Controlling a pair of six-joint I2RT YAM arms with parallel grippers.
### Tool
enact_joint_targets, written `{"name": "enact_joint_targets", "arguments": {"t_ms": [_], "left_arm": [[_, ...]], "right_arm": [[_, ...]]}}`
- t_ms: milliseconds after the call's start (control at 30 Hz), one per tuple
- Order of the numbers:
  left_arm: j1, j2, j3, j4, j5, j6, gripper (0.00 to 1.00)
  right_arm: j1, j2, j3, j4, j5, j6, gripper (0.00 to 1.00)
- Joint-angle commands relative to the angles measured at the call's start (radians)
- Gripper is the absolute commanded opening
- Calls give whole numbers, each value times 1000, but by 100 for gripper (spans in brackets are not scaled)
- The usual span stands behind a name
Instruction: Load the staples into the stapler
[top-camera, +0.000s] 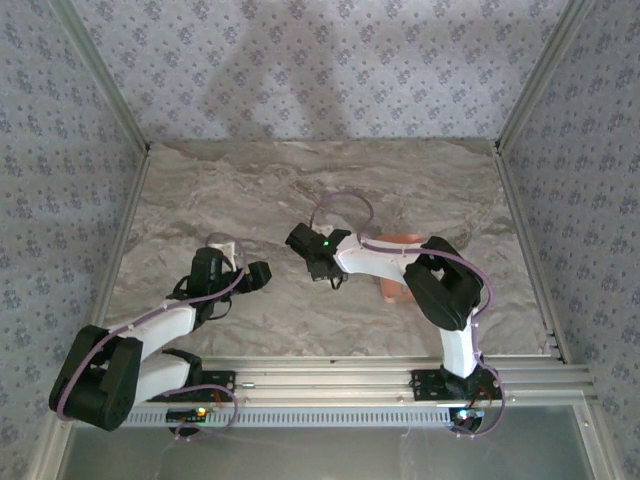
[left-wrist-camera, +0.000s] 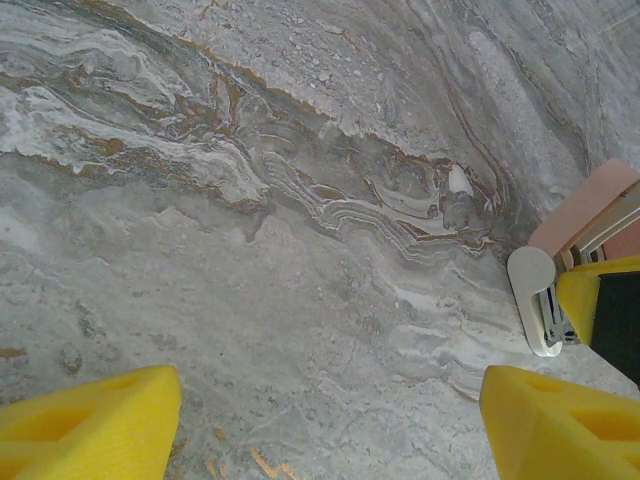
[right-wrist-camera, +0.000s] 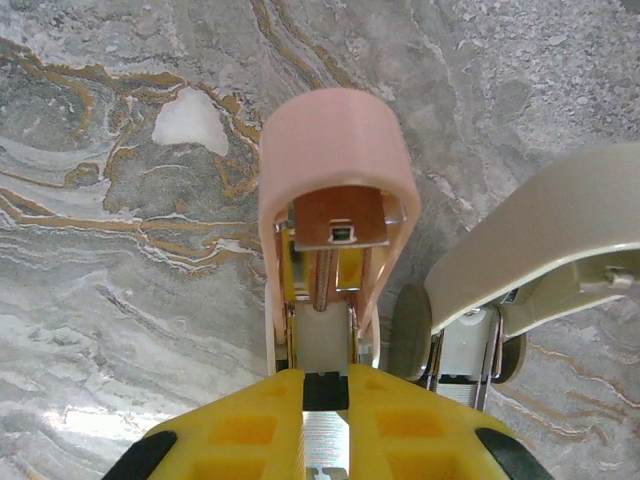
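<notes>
Right wrist: right gripper (right-wrist-camera: 325, 388) clamped on pale pink plastic mini stapler (right-wrist-camera: 335, 130), hinged open. Left wrist: left gripper (left-wrist-camera: 325, 400) wide apart, empty, over grey marble tabletop (left-wrist-camera: 250, 250). Top external: wallpapered walls (top-camera: 300, 60)

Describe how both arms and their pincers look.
The left arm and right arm have white links with bulky black joints, and thin lilac cables loop along them. A green light glows on the right wrist. The left pincer and right pincer are blocky and yellow, with recessed pockets.
</notes>
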Motion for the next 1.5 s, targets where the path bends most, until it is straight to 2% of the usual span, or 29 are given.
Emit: {"name": "enact_joint_targets", "arguments": {"t_ms": [0,200,533,733,933,1100,1267,1467], "left_arm": [[-5,5,22,20,12,5,79],[-6,0,22,15,14,5,79],[-6,-18,24,6,15,8,79],[-7,-25,30,-1,20,11,79],[-7,-9,55,2,43,31,79],[-16,78,140,19,133,78,77],[-62,226,277,46,239,137,75],[-134,443,486,41,367,220,72]], "right_arm": [[7,24,-4,-83,-37,23,14],[4,11,-1,-85,-49,24,16],[-5,-94,4,-79,-33,20,27],[-20,-172,-16,-71,-33,30,30],[-68,-253,-94,-31,-93,59,30],[-131,-361,-264,88,-215,102,30],[-172,-467,-395,146,-246,133,30],[-225,-552,-471,173,-278,102,30]]}}
